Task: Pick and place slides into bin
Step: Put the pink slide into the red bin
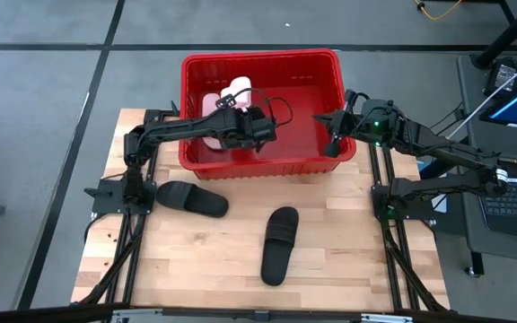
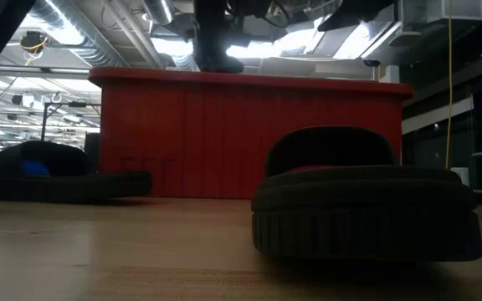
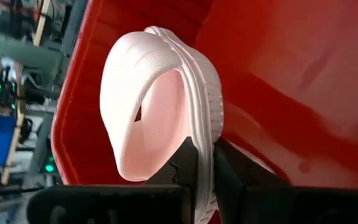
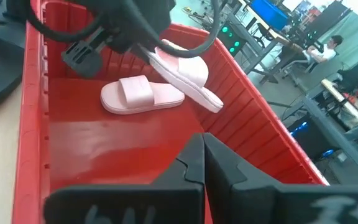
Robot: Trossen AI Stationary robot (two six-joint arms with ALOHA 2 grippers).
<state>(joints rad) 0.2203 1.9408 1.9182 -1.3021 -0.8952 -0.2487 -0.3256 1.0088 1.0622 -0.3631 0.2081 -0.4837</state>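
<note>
- Right, from the high view I see the left gripper (image 1: 240, 115) over the bin (image 1: 263, 166), pinching a pink slide (image 1: 239, 89) above the bin's left half. A second pink slide (image 1: 211, 105) lies on the bin floor beside it. The right gripper (image 1: 332, 142) sits clenched and empty above the bin's right end. Two black slides rest on the table (image 1: 196, 269) on the near side of the bin: one (image 1: 191, 198) to the left, one (image 1: 280, 244) nearer the middle.
- In the low view, the middle black slide (image 2: 365, 201) fills the foreground, the other black one (image 2: 53, 174) lies left, and the bin wall (image 2: 241, 138) stands behind both.
- My left wrist view shows the fingers (image 3: 182, 171) clamped on the edge of the held pink slide (image 3: 157, 106), red wall behind.
- My right wrist view shows the shut fingers (image 4: 194, 162) over the bin floor (image 4: 104, 149), the lying pink slide (image 4: 140, 95) farther in and the held one (image 4: 185, 74) tilted just above it.
</note>
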